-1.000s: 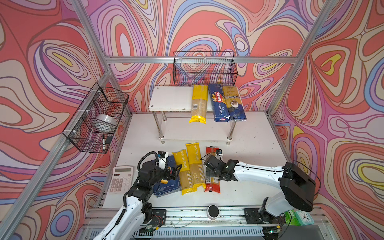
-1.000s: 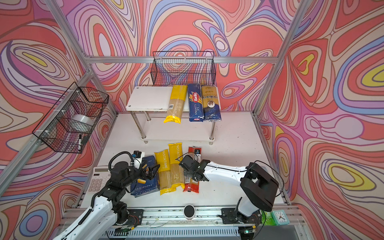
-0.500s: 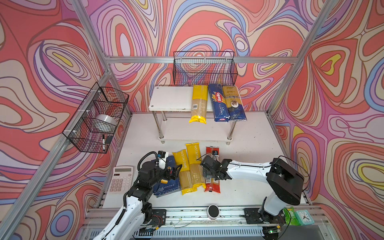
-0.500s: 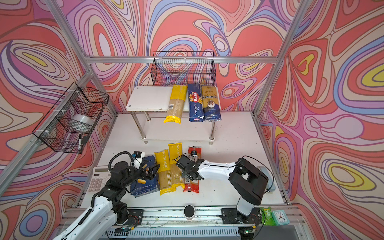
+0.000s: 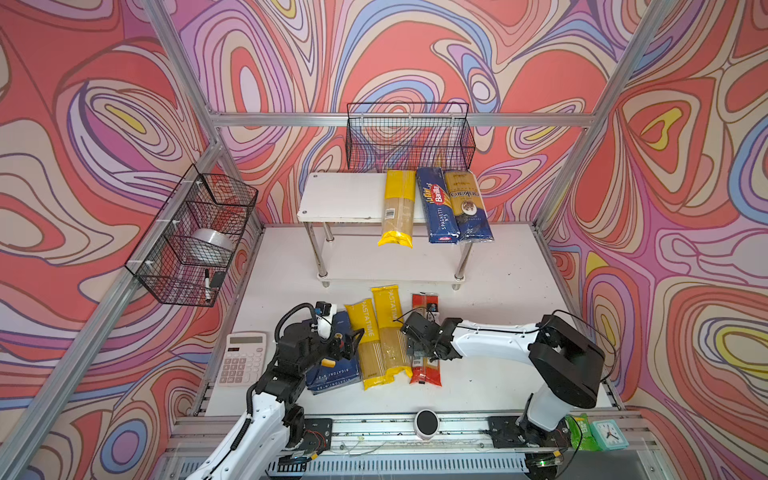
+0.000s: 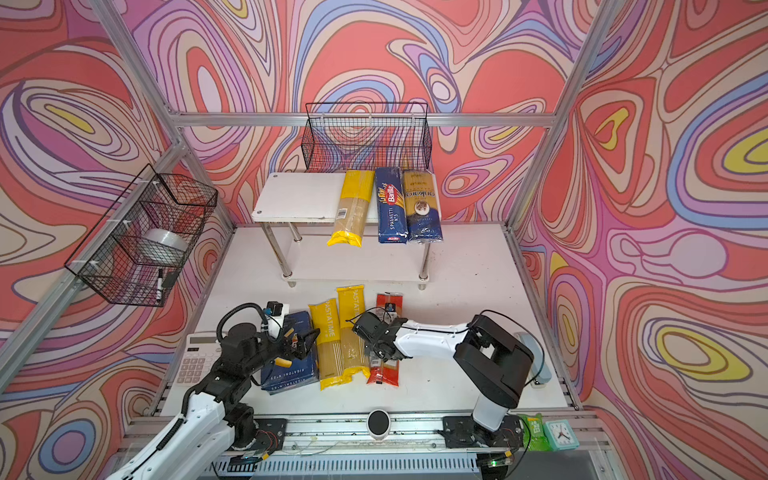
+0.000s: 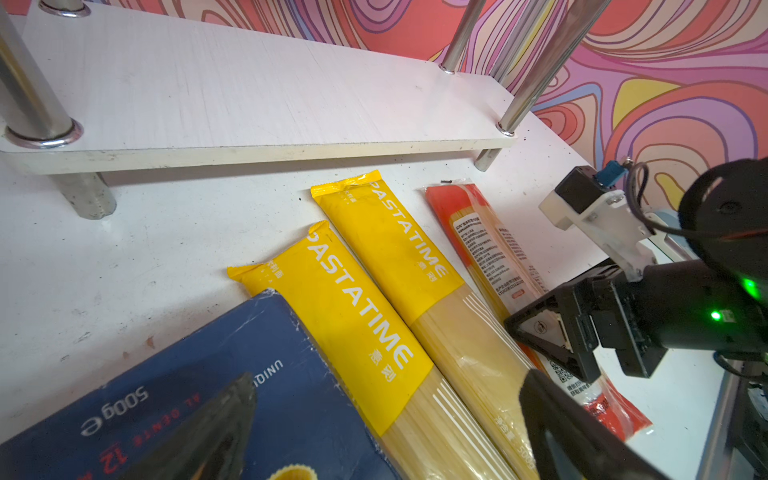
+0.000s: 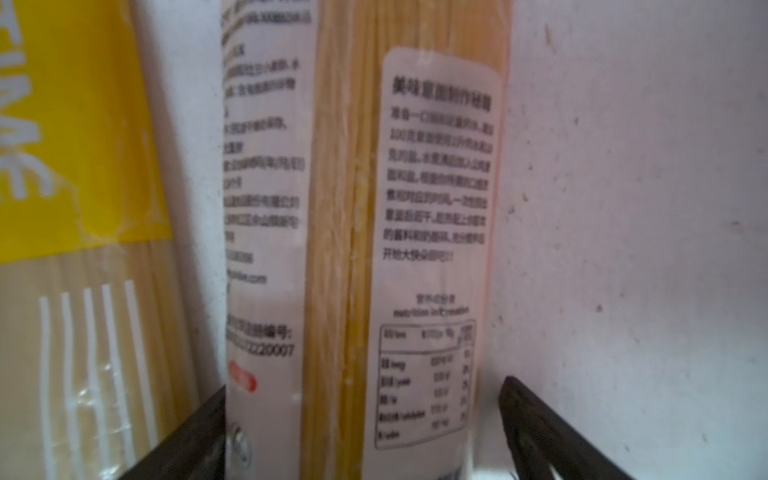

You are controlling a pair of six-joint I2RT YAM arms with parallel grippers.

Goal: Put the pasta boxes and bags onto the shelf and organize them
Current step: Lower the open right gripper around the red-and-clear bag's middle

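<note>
At the near edge, left gripper (image 5: 345,343): jaws spread wide and empty, hanging over the far right corner of the rigatoni box; I cannot tell whether it touches.
Rigatoni box (image 5: 332,374): dark blue, lying flat on the table (image 5: 498,386), just right of the calculator (image 5: 243,359). The print reads "RIGATONI", "500g" and "AL DENTE".
Yellow bags (image 5: 368,353): two lie side by side, touching, right of the box. Their long axes run near to far, with the yellow ends toward the shelf and the clear windows toward the robot. Each reads "PASTATIME".
Right gripper (image 5: 419,351): jaws at full spread across the middle of the red bag, one finger just beside each long edge, not closed on it.
Red bag (image 5: 426,372): flat on the table just right of the yellow bags, with a narrow gap between. Its long axis runs near to far. The white labels carry small Chinese print, and "nutrition information" can be read in the right wrist view.
Shelf (image 5: 340,199): stands beyond the bags, with its lower board bare.
Top board, left to right: third yellow bag (image 5: 398,208) with a barcode sticker, spaghetti box (image 5: 436,212) reading "Barilla SPAGHETTI N.5", and gold-and-navy bag (image 5: 467,208) with lettering I cannot read surely. All three point near to far, and their near ends overhang the front edge.
</note>
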